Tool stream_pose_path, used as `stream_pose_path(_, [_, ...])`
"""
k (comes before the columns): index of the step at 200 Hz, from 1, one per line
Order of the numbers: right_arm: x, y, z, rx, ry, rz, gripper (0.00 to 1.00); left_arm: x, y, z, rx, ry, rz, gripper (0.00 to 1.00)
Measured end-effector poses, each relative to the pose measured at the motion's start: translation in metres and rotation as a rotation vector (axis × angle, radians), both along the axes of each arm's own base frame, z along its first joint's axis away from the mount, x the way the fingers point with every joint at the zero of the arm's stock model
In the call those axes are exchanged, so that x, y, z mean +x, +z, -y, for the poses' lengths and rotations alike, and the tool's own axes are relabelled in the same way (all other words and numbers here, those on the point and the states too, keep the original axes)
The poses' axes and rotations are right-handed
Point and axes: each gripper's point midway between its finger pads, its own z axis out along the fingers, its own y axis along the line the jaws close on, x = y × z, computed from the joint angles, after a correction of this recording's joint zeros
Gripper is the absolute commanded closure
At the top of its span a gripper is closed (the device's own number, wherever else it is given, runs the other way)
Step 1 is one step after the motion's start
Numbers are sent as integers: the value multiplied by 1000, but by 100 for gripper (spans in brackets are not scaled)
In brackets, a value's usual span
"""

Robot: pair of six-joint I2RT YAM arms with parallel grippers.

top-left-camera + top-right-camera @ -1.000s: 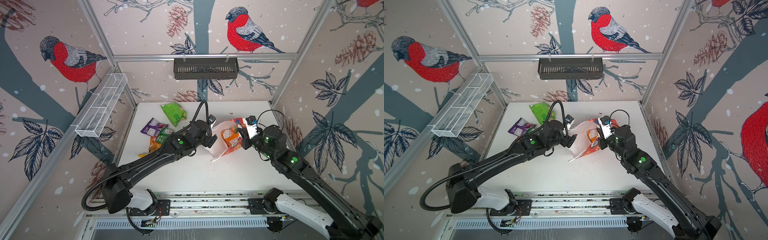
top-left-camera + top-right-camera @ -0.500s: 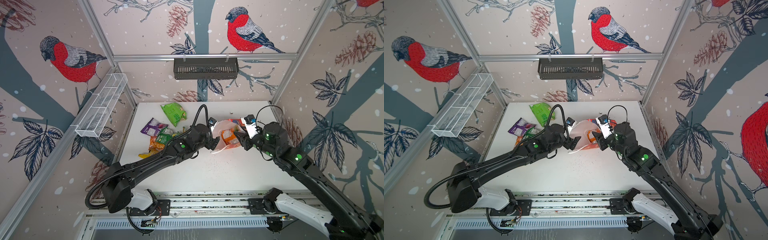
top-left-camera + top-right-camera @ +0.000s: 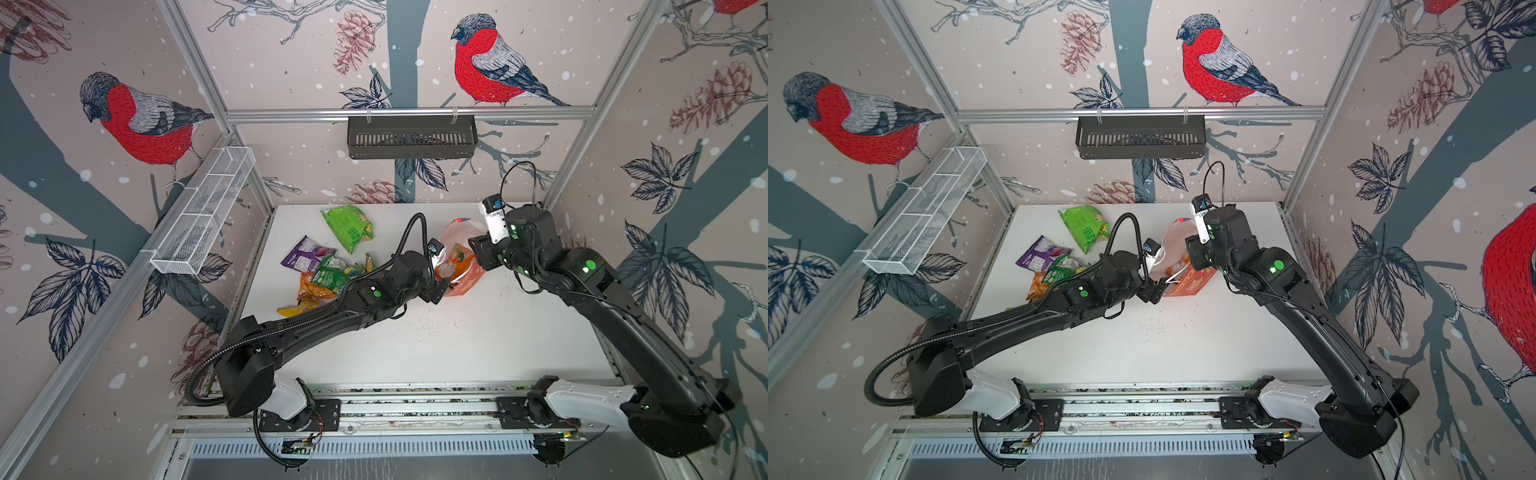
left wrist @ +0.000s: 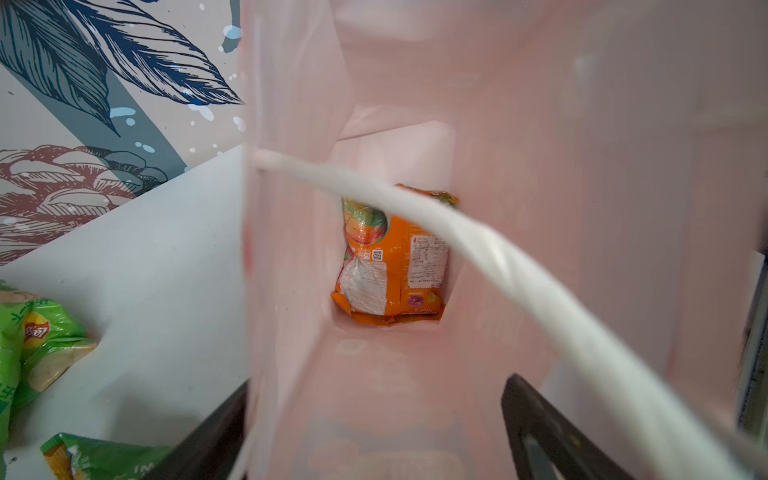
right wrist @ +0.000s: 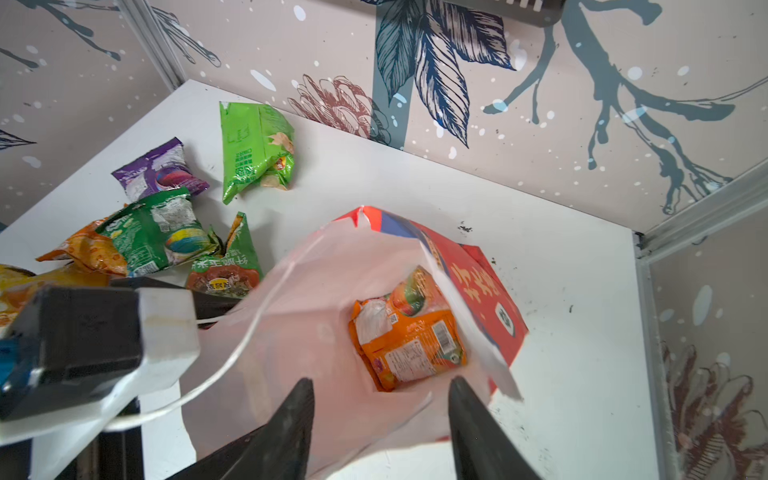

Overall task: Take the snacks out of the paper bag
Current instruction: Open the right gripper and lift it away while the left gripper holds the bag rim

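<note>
The left tool (image 4: 378,382) is spread wide, one finger inside the red paper bag (image 5: 478,291) and one outside its wall. The right tool (image 5: 382,380) hangs spread over the bag's open mouth, pinching nothing. An orange snack packet (image 5: 411,340) lies at the bag's bottom, while a bright green packet (image 5: 253,149) and a purple packet (image 5: 160,170) lie loose on the worktop (image 5: 561,311).

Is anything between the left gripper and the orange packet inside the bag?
Yes. In the left wrist view the white cord handle crosses in front of the orange packet at the bottom of the bag. One side wall stands between the open jaws of the left gripper.
</note>
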Motion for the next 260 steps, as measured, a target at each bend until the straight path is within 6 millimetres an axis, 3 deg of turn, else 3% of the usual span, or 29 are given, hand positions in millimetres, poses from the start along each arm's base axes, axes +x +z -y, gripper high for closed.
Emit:
stream_pose_path(53, [8,-15,12,-154,-55,-77,45,-2,-4,5,3,-8,-2,11])
stream_pose_path(75, [17,-8,15,-161,-79,-69,44,0,-8,7,6,-5,-13,11])
stream_pose_path(100, [30,11,33,-90,-186,-46,43,4,-7,12,5,-4,-12,11])
stream_pose_path(124, [26,27,44,-18,-247,-23,42,6,-7,15,6,-1,-12,11])
stream_pose_path(152, [20,34,71,41,-349,-13,38,8,-7,13,0,18,-14,11])
stream_pose_path(172, [13,20,85,72,-405,-42,36,8,-7,13,-3,25,-16,11])
stream_pose_path(217, [1,-40,91,143,-456,-174,34,6,-7,15,-10,26,-23,11])
stream_pose_path(237, [4,-49,93,205,-478,-182,34,3,-8,17,-9,19,-25,11])
stream_pose_path(260, [8,-43,91,289,-475,-165,30,1,-10,20,-5,14,-27,11])
